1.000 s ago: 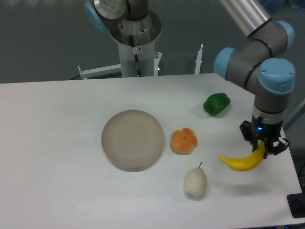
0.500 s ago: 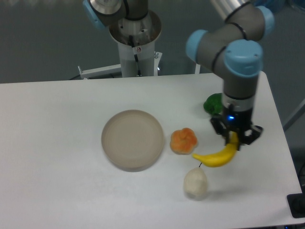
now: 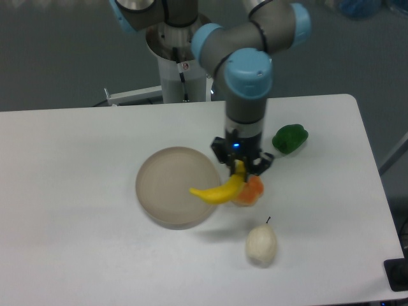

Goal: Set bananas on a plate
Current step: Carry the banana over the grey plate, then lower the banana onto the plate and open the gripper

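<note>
A curved bright-yellow banana (image 3: pixel 217 190) hangs in the air, held by its right end in my gripper (image 3: pixel 240 167), which is shut on it. Its free left end reaches over the right edge of the round beige-grey plate (image 3: pixel 167 186) lying on the white table. The gripper itself hovers just right of the plate's rim, above the orange fruit. The plate holds nothing.
A lumpy orange fruit (image 3: pixel 252 192) sits right of the plate, partly hidden behind the banana and gripper. A pale pear (image 3: pixel 261 244) lies in front of it, and a green pepper (image 3: pixel 290 138) lies to the back right. The robot base (image 3: pixel 178 57) stands behind the table.
The arm has swung left across the table carrying the banana, from near the right edge, past the pear and orange fruit, to the plate's right rim.
</note>
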Motion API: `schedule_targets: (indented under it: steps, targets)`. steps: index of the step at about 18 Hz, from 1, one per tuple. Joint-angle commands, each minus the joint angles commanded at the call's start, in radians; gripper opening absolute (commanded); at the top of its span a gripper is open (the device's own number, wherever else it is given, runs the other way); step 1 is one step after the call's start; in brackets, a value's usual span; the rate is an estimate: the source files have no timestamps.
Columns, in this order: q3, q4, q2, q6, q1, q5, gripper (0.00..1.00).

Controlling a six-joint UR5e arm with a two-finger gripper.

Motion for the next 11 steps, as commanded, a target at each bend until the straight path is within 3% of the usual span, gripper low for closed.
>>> schedule_targets:
  steps: [3, 8, 11]
  targets:
    - [-0.023, 0.011, -0.025, -0.069, -0.029, 0.001, 0.34]
    - [-0.075, 0.107, -0.065, -0.083, -0.060, 0.009, 0.34]
    - [-0.098, 0.121, -0.078, -0.082, -0.062, 0.012, 0.34]
